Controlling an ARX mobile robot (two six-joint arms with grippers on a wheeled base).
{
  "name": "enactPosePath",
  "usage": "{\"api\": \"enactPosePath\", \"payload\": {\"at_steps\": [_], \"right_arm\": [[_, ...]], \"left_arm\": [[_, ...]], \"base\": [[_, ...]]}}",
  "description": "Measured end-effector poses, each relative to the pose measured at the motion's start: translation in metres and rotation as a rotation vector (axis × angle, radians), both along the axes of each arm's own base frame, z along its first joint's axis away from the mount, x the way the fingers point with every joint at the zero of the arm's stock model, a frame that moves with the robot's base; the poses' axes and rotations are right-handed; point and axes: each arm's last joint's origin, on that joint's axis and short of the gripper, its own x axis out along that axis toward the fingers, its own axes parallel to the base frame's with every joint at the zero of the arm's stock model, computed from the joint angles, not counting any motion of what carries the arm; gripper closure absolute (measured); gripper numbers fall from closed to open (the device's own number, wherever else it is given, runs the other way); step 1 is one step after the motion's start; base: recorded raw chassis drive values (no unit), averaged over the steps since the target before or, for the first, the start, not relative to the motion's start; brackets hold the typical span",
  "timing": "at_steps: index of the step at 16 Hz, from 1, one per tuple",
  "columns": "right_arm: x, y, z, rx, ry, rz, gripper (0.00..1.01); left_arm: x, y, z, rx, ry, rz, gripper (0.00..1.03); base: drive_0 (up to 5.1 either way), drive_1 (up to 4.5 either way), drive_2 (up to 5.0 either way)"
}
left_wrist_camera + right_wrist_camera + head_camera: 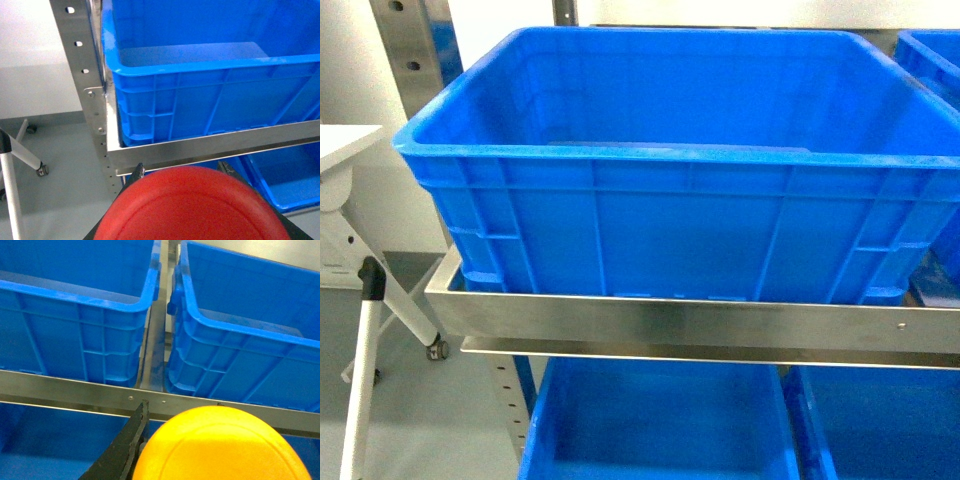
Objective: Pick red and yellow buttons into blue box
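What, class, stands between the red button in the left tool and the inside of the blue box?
The blue box presents its near wall and rim, with the shelf's steel rail below. The red button sits lower than both, so it must rise over them.

red button [192,207] in left pincer, yellow button [225,447] in right, blue box [670,215] on shelf

No legible text, label, brand, number or sign appears in any view, neither on the blue box [660,235], the metal shelf rail [700,322], the red button cap [192,207] nor the yellow button cap [225,447].
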Motion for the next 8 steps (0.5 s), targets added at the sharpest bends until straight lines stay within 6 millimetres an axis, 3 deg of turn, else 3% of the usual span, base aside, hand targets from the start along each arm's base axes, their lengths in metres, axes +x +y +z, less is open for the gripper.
{"api": "enactPosePath", "payload": {"at_steps": [8], "right_arm": [[0.0,0.0,0.0001,0.0,-0.001,0.0,0.67]], "left_arm": [[0.0,0.0,0.0002,-0.001,-0.002,0.0,0.69]], "base": [[4.9,-2.52,-2.5]]}}
